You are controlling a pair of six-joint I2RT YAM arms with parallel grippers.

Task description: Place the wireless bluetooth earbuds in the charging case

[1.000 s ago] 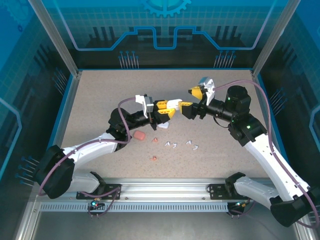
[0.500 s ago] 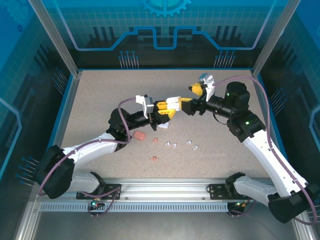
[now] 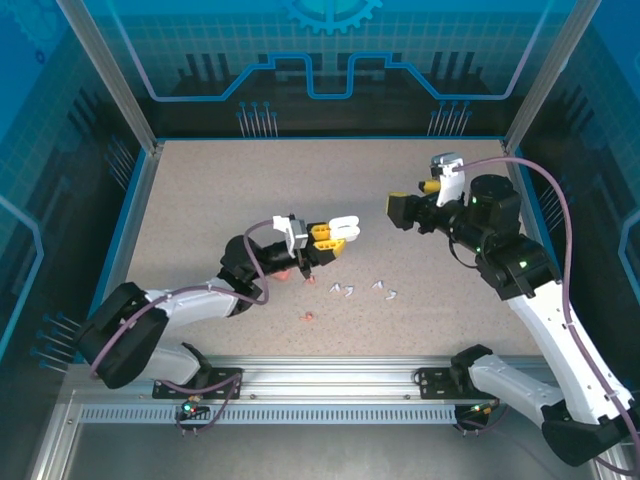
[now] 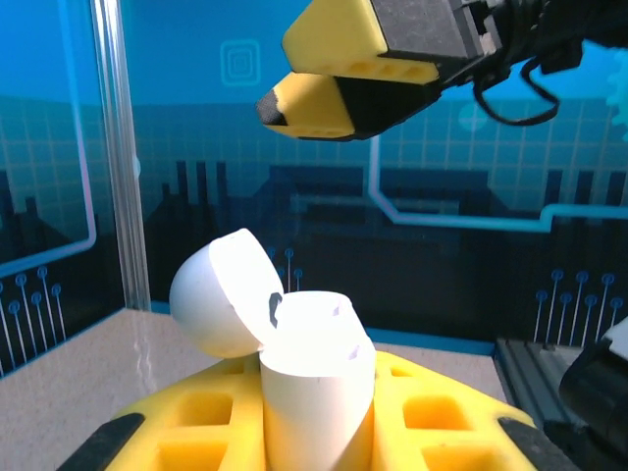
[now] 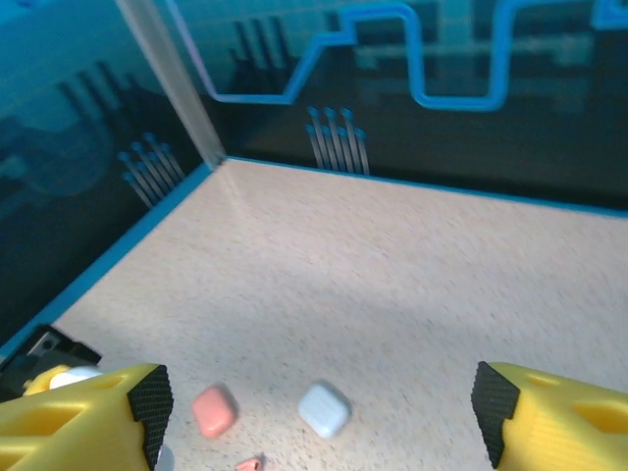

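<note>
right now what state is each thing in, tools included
left tool, shut on the white charging case
white charging case, held, lid flipped open
right tool, open, empty
pink case, lying on the table, lid shut
pale case, lying on the table, lid shut
white earbuds, loose on the table
pinkish earbuds, loose on the table

- You have no readable words, numbers, labels or brands anywhere
- Far beyond the right claw, the back wall bears a wordless gear emblem
</note>
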